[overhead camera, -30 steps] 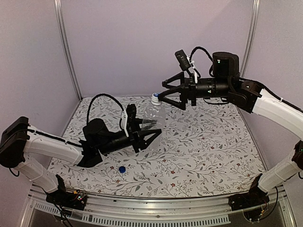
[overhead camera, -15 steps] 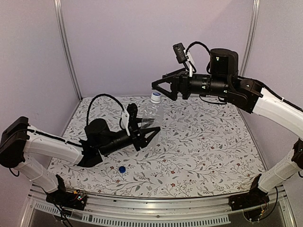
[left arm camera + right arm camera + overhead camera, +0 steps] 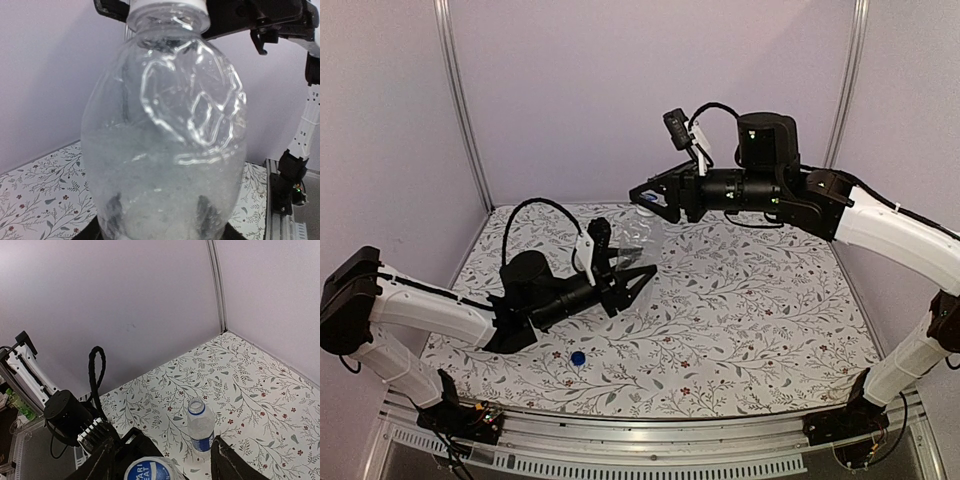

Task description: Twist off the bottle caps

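My left gripper (image 3: pixel 642 268) is shut on the lower body of the plain clear bottle (image 3: pixel 642 232) and holds it upright above the table. Its fingers (image 3: pixel 115 212) show dark through the plastic in the left wrist view. The bottle's whitish cap with blue print (image 3: pixel 148 471) sits on the neck, and its edge shows as a white cap (image 3: pixel 167 5) from below. My right gripper (image 3: pixel 652 203) hangs over that cap, one finger on each side with gaps, open. A labelled bottle (image 3: pixel 201 432) stands uncapped on the table. A solid blue cap (image 3: pixel 578 357) lies near the front.
The floral table cover (image 3: pixel 760 310) spreads under both arms. Lilac walls close the back and sides, with metal posts (image 3: pixel 460 100) at the corners. The left arm's cable loop (image 3: pixel 95 375) rises to the left of the held bottle.
My right gripper has moved left over the held bottle's cap, and its jaws have narrowed around it. The left gripper keeps the bottle almost still.
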Controlling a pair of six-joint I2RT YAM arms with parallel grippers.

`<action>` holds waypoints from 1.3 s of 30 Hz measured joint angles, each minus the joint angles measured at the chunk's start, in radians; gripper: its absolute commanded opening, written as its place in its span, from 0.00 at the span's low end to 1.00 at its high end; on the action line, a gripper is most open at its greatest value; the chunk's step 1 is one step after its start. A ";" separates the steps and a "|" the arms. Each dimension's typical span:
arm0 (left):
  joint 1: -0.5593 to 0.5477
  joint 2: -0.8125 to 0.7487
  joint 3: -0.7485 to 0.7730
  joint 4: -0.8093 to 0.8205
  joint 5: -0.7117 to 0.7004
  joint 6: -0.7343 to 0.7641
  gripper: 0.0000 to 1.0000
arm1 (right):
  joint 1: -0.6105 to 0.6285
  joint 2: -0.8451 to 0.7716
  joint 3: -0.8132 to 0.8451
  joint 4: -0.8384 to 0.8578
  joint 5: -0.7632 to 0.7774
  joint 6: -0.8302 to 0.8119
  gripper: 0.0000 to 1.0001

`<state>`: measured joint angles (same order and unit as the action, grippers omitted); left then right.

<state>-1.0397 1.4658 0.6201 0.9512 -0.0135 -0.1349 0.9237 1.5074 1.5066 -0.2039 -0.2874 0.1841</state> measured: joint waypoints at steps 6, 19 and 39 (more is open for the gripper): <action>0.000 0.000 0.000 -0.001 -0.018 0.004 0.48 | 0.001 0.003 0.000 -0.010 -0.013 0.000 0.57; 0.000 0.000 0.000 -0.007 -0.027 0.008 0.48 | 0.001 0.006 0.000 -0.014 -0.039 0.000 0.49; -0.001 -0.013 0.000 -0.009 -0.043 0.008 0.48 | 0.003 0.020 0.000 -0.020 -0.063 -0.006 0.31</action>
<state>-1.0405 1.4528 0.6201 0.9421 -0.0563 -0.1272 0.9268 1.5272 1.5063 -0.2241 -0.3500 0.1783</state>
